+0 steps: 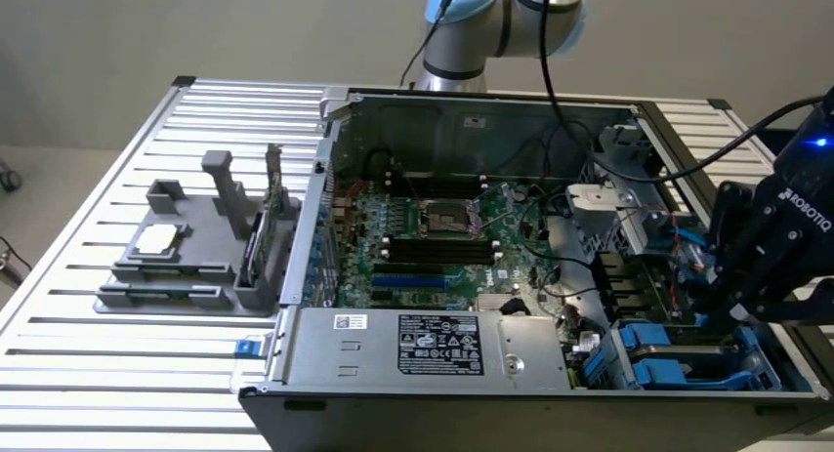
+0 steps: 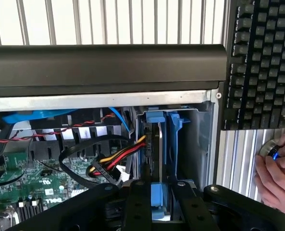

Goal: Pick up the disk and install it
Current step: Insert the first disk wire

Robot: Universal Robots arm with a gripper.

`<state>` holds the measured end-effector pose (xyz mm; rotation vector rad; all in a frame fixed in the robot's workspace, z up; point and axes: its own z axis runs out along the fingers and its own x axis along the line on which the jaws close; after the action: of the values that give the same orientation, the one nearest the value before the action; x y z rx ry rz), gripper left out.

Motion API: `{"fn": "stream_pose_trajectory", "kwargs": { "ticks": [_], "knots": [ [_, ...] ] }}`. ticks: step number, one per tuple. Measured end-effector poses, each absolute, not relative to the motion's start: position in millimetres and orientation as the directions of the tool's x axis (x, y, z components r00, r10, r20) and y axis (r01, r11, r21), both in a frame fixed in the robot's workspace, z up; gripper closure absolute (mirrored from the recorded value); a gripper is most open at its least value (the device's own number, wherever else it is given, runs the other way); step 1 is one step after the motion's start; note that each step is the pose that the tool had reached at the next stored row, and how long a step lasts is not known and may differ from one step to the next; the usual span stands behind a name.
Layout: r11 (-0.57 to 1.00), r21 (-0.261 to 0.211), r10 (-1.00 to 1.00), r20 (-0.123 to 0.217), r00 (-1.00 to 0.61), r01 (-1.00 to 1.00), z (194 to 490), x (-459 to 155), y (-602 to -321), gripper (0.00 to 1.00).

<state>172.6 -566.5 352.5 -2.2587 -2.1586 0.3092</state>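
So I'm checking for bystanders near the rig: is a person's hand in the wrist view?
Yes, a hand rests on the slatted table beside the keyboard, holding a small round knob-like object.

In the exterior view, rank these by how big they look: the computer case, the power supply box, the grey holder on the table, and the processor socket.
Largest to smallest as they look:
1. computer case
2. power supply box
3. grey holder, close to the box in apparent size
4. processor socket
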Motion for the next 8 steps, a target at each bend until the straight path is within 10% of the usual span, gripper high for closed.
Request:
{"fn": "stream_pose_trajectory", "kwargs": {
  "ticks": [8],
  "knots": [
    [-0.055, -0.144, 0.99, -0.14, 0.034, 0.988, 352, 156, -571, 0.75]
  ]
}}
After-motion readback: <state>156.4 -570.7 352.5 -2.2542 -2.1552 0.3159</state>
